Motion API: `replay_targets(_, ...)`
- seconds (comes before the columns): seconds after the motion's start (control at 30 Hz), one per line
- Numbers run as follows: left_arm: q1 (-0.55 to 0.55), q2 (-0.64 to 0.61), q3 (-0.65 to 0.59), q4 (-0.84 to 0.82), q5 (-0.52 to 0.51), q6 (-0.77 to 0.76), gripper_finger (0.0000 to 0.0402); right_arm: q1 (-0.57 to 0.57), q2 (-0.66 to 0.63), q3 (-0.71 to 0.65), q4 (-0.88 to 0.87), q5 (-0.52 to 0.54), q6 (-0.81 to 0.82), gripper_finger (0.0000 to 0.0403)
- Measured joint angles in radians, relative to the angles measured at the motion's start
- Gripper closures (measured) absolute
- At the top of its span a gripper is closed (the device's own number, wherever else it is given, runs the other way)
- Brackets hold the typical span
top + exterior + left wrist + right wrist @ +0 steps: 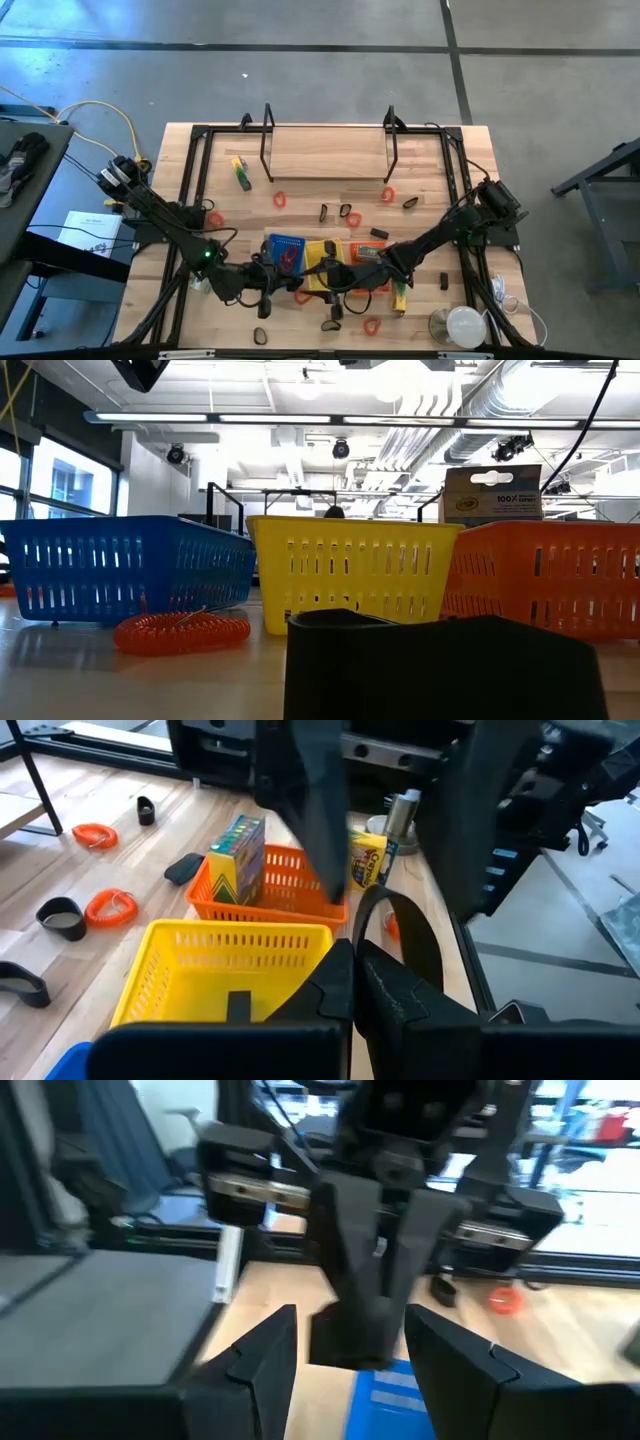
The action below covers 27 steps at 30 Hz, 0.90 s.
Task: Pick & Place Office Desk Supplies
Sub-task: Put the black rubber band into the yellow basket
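3 trays sit in a row: the blue tray [285, 251] holds a red loop, the yellow tray [215, 970] is partly hidden, the orange tray [270, 885] holds 1 crayon box [238, 855]. The left gripper [352, 982] is clenched on a black loop [405, 925]; the right gripper [345, 1345] stands parted above the trays, its load unclear. Red coils [110, 905] lie scattered.

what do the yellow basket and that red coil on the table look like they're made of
Yellow basket: looks like moulded plastic, slightly glossy, with uniform slotted walls. Red coil: probably springy plastic or rubbery cord, shiny, wound in tight spiral turns; which one is hard to tell.
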Motion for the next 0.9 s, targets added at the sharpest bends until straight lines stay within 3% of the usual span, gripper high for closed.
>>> replay_targets(0.37, 0.014, 0.000, 0.000, 0.008, 0.001, 0.012, 0.0401, -0.018, 0.000, 0.000, 0.001, -0.004, 0.004, 0.0239)
replay_targets(0.57, 0.014, 0.000, 0.000, 0.022, 0.001, 0.018, 0.0401, -0.019, 0.000, 0.000, -0.020, -0.007, 0.003, 0.0294)
replay_targets(0.8, 0.014, 0.000, 0.000, 0.022, 0.003, 0.033, 0.0401, -0.020, 0.000, 0.000, -0.024, -0.008, -0.021, 0.0386)
replay_targets(0.9, 0.014, 0.000, 0.000, 0.022, 0.005, 0.031, 0.0401, -0.018, 0.000, 0.000, -0.024, -0.006, -0.031, 0.0397)
